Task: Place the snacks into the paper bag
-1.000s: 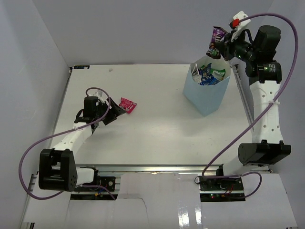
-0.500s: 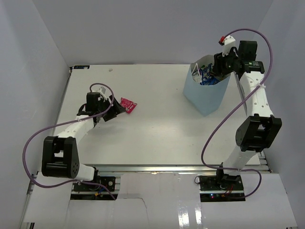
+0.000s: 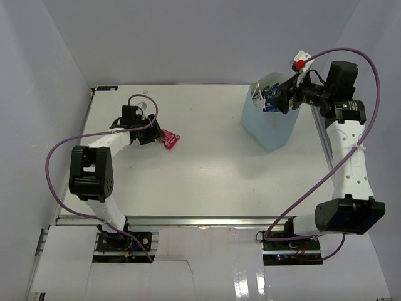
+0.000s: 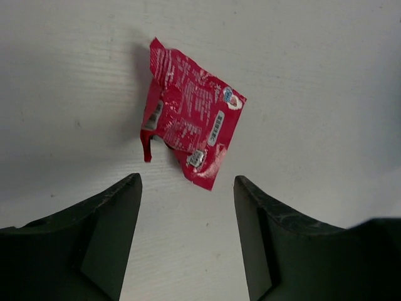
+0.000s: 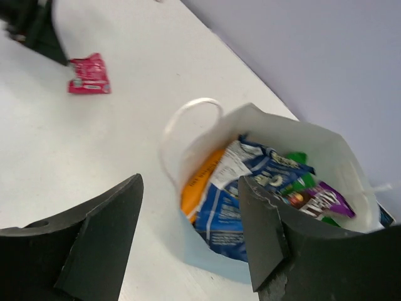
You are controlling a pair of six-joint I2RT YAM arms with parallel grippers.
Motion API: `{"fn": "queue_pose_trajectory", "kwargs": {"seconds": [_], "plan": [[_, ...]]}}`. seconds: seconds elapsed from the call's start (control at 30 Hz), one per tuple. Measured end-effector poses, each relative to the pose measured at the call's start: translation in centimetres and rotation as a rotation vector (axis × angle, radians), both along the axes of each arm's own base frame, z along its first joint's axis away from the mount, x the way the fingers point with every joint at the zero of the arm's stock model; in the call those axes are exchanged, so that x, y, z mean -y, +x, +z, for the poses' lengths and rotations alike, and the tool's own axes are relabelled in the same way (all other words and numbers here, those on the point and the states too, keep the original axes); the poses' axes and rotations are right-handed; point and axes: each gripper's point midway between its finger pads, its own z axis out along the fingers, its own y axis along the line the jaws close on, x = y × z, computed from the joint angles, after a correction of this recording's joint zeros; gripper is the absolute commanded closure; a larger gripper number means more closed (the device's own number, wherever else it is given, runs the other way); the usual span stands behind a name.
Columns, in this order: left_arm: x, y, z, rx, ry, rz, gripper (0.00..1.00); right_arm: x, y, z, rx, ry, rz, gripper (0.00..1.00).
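Note:
A pink packet [image 3: 169, 138] [image 4: 191, 128] lies flat on the white table, left of centre. My left gripper [image 3: 152, 134] [image 4: 187, 182] hovers open just short of it, the packet lying beyond the fingertips and nothing between them. At the back right the light-blue paper bag [image 3: 269, 128] [image 5: 269, 125] stands upright. Inside it show the orange chip bag [image 5: 197, 185], the dark blue bag [image 5: 250, 182], a green packet [image 5: 296, 157] and the purple candy bar [image 5: 319, 200]. My right gripper [image 3: 282, 100] [image 5: 191, 182] hangs open and empty over the bag's mouth.
Grey walls close in the table on the left, back and right. A white cord handle [image 5: 182, 113] arches over the paper bag's near rim. The bag stands close to the table's right edge rail [image 3: 321, 128].
My right gripper came down over the bag and opened, and the purple candy bar it held now lies inside. My left arm swung back, closer to the pink packet.

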Motion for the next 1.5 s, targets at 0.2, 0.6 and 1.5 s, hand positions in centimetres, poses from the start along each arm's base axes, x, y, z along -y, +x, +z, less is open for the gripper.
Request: {"fn": "queue_pose_trajectory", "kwargs": {"seconds": [0.2, 0.6, 1.5], "plan": [[-0.2, 3.3, -2.2, -0.055, 0.035, 0.005, 0.38, -2.0, -2.7, -2.3, -0.055, 0.051, 0.144, 0.32], [0.5, 5.2, -4.2, -0.120, 0.042, -0.021, 0.80, -3.0, -4.0, -3.9, -0.112, 0.090, 0.227, 0.33], [15.9, -14.8, 10.1, 0.268, -0.325, -0.667, 0.90, -21.1, -10.4, -17.5, -0.509, -0.089, 0.434, 0.10]]}}
